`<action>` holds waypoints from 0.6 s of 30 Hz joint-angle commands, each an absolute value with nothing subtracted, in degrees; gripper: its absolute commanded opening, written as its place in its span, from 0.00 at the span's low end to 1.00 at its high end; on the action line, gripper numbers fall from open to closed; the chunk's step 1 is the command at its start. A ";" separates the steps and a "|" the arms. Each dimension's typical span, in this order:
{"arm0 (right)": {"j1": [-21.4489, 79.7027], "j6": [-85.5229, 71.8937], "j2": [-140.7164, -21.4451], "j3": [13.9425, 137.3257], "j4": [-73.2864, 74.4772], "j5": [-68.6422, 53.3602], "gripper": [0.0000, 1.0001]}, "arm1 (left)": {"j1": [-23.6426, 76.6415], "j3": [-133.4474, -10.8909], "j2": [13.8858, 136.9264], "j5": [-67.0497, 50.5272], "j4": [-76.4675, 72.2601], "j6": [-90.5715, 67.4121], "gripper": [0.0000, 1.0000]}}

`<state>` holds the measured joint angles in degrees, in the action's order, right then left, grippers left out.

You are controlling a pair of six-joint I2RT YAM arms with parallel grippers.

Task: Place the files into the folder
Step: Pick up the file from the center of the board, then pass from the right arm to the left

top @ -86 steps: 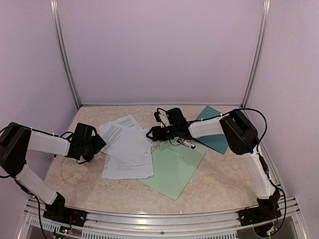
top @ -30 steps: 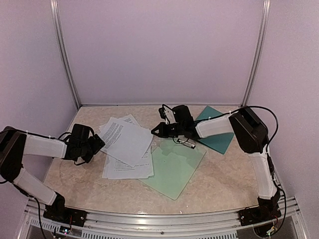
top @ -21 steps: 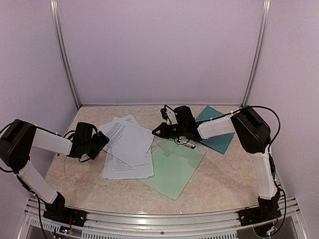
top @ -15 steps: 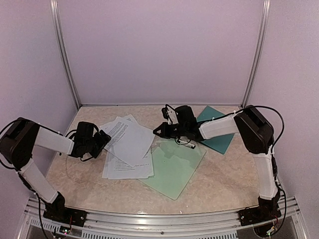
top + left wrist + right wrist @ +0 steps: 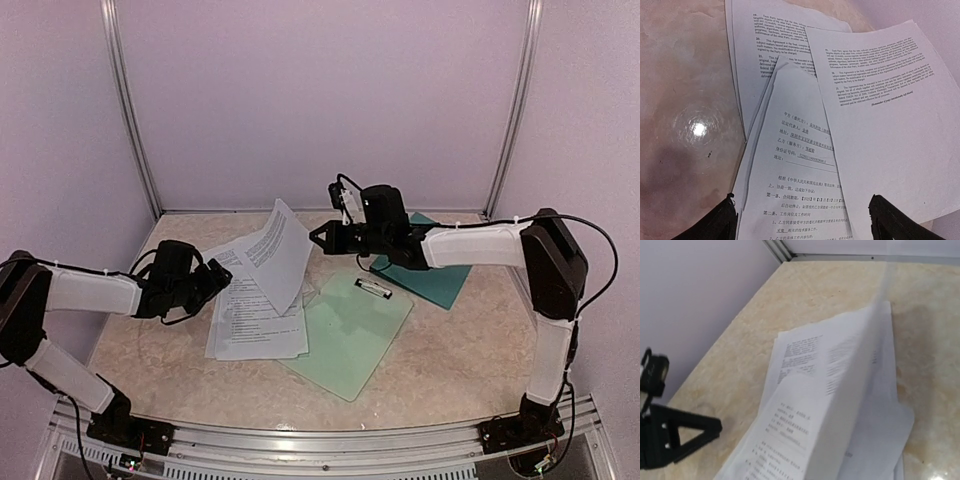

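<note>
Pinching with the closed right gripper (image 5: 322,240) an edge of one white text-printed paper sheet (image 5: 280,255) tilted up off the pile of white printed sheets (image 5: 255,325), spreading the left gripper (image 5: 224,273) wide at that pile's left edge, with the thin dark teal card folder (image 5: 440,278) lying far right, just beside the pale mint clipboard (image 5: 350,340).

Built of white tubular links (image 5: 92,292) between bulky black joint housings (image 5: 555,262); footed on squat black bases (image 5: 120,430); trailed by thin black cables (image 5: 610,262) looping off elbow and wrist; tipped with matte black, wedge-shaped pincer fingers (image 5: 715,225).
</note>
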<state>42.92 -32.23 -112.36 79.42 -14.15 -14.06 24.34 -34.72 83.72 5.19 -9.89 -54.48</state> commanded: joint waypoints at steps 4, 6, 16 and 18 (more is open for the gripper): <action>45.61 -30.32 -104.50 70.54 -10.10 -7.97 0.00 | 27.75 -40.18 79.83 4.63 -1.68 -44.81 0.89; 46.36 -32.16 -101.77 66.82 -11.40 -5.84 0.00 | 30.03 -41.12 79.23 4.38 -1.60 -41.63 0.89; 50.37 -40.18 -90.87 55.29 -14.99 3.05 0.00 | 42.87 -40.08 79.84 5.43 -7.48 -25.62 0.90; 50.71 -40.34 -88.17 54.10 -14.72 4.77 0.00 | 42.99 -41.03 81.04 5.77 -5.88 -29.09 0.90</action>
<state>49.71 -37.89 -93.01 56.27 -13.23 -0.23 41.69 -40.40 79.35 4.08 -6.31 -31.62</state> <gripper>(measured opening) 0.003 0.901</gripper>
